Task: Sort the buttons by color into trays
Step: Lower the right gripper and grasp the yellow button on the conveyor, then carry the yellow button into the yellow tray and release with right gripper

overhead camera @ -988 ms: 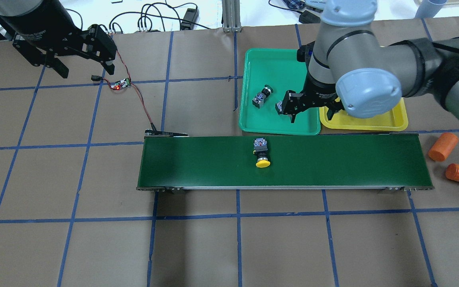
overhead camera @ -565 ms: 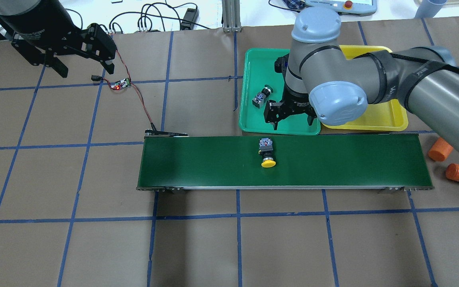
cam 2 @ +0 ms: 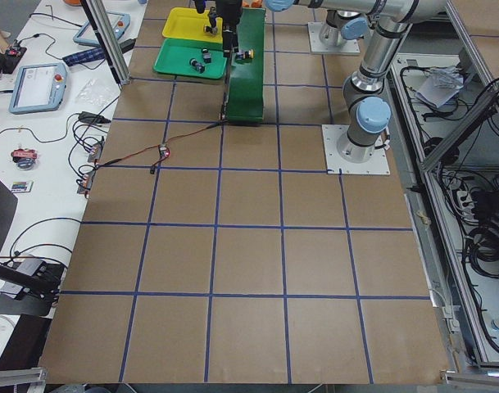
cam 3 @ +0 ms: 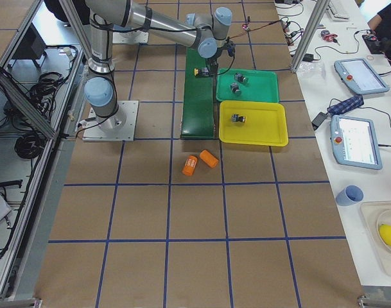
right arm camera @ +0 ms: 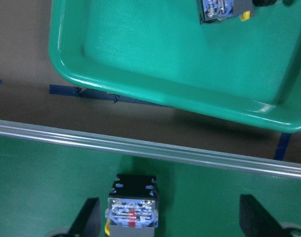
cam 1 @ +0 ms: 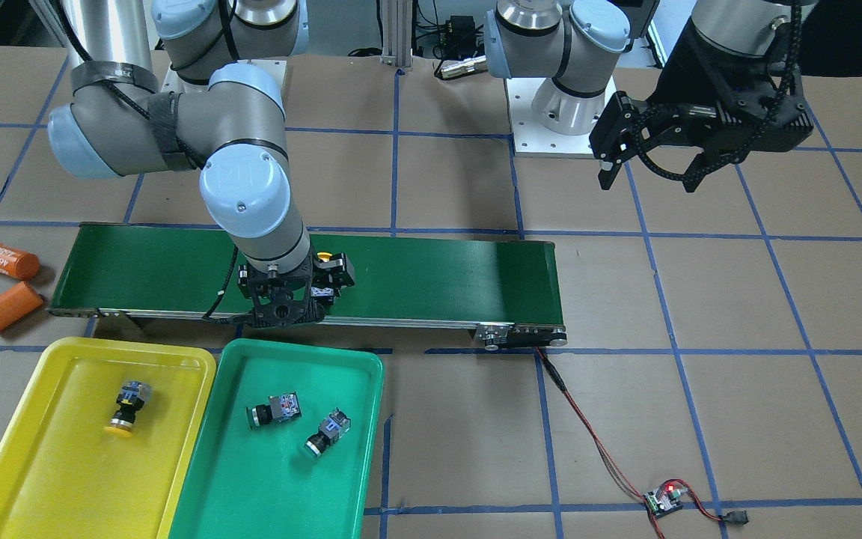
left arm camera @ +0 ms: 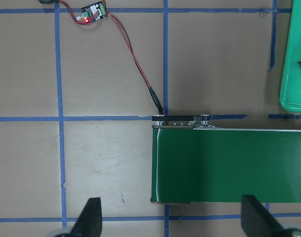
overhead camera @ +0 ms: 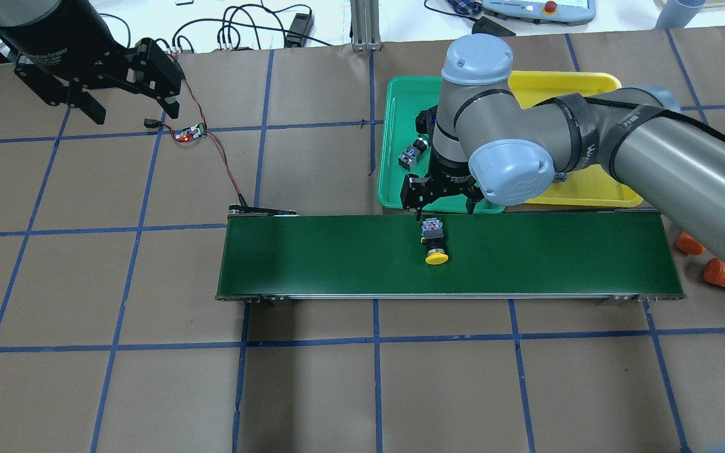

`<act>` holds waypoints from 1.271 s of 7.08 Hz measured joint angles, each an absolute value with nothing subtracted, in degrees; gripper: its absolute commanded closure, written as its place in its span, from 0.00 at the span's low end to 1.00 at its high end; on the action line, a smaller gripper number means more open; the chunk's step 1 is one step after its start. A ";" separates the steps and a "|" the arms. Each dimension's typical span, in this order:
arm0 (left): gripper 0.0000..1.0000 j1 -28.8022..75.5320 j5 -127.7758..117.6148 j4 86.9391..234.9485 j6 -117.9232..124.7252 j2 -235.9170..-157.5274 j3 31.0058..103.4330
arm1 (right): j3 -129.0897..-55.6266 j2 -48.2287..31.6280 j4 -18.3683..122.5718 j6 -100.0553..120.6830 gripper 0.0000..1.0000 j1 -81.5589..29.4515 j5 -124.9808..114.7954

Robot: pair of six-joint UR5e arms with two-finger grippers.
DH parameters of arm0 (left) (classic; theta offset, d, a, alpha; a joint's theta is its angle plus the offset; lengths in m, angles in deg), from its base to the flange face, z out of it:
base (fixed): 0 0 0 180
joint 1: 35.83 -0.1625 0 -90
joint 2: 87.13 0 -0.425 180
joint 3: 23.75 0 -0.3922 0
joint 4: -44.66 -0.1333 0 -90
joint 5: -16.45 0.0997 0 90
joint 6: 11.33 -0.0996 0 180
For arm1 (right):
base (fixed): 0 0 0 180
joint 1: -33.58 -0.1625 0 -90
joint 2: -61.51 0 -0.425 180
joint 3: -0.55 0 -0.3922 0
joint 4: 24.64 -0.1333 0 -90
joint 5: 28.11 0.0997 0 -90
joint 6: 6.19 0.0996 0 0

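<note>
The right end effector point(overhead camera: 441, 206), fingers spread and empty, is shown shifted from over the green tray point(overhead camera: 400, 100) to the tray-side edge of the conveyor belt point(overhead camera: 325, 251), just beside the yellow-capped button point(overhead camera: 435, 243) lying there, judged next for the yellow tray point(overhead camera: 579, 88).

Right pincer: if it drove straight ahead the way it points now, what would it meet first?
Most likely the yellow-capped button lying on the belt. In the wrist view it sits between the fingers of the open right pincer, a little off-centre. How far above the button the pincer is, I cannot tell.
</note>
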State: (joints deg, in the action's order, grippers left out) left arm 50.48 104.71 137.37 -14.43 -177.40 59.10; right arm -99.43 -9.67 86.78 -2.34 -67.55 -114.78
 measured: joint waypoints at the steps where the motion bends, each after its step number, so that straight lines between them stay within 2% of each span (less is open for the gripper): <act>1: 0.00 50.48 104.39 137.31 -14.44 -177.39 59.27 | -99.44 -9.15 86.76 -2.02 0.30 -67.98 -114.86; 2: 0.00 50.48 104.25 137.23 -14.45 -177.45 59.41 | -99.43 -8.92 86.72 -1.52 0.77 -68.22 -115.11; 3: 0.00 50.48 104.17 137.17 -14.43 -177.59 59.48 | -99.60 -8.89 86.49 -1.19 1.00 -68.32 -115.52; 7: 0.00 50.56 103.09 137.18 -13.87 -177.47 59.46 | -100.09 -10.57 85.64 -1.14 1.00 -67.81 -117.01; 9: 0.00 50.57 103.24 137.19 -10.48 -178.48 58.92 | -97.98 -13.07 84.59 -1.71 1.00 -64.55 -119.37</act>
